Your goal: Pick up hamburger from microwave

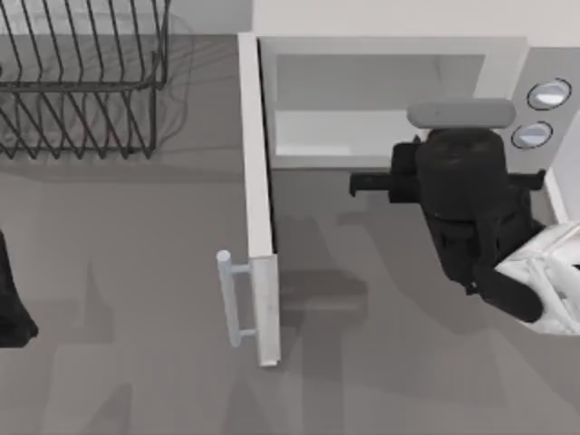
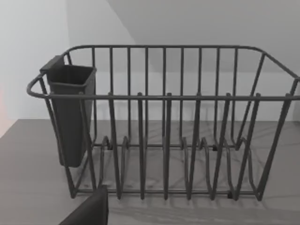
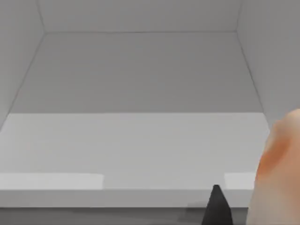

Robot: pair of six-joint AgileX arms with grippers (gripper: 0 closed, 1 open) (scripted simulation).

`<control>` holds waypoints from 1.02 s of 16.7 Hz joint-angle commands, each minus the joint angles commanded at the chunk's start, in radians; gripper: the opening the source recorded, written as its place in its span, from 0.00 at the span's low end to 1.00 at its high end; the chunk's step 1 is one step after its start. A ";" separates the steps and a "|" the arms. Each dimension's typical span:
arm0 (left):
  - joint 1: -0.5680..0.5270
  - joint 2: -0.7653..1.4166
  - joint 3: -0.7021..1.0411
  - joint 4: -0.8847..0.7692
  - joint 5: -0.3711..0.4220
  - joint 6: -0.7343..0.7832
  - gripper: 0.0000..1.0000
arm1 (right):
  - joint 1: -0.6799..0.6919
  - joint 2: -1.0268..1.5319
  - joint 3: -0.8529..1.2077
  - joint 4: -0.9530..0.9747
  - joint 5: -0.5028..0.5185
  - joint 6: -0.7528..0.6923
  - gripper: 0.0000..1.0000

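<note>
— What colours are showing on the microwave [image 1: 390,54]?

— Its casing is showing plain white, and the inside [image 3: 140,93] is looking a pale, unpatterned grey-white. The door [image 1: 258,199] is reading white too, with a light grey bar handle [image 1: 228,299]. Two knobs [image 1: 541,113] are gleaming silver-blue.

— And the hamburger [image 3: 279,173]?

— It is showing pale cream, with an orange-red patch blending into it.

— The rest?

— The dish rack [image 2: 164,131] is showing as dark charcoal wire, its bars making a pattern of upright stripes, and its cup [image 2: 70,112] is matching it. The table [image 1: 136,344] is wearing a grey wood grain. The right arm [image 1: 471,208] is looking black, turning white farther back.
</note>
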 joint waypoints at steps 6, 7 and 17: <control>0.000 0.000 0.000 0.000 0.000 0.000 1.00 | 0.003 0.234 -0.101 0.356 0.020 -0.005 0.00; 0.000 0.000 0.000 0.000 0.000 0.000 1.00 | 0.003 0.258 -0.114 0.389 0.021 -0.005 0.00; 0.000 0.000 0.000 0.000 0.000 0.000 1.00 | 0.002 0.286 -0.130 0.424 0.023 -0.007 0.30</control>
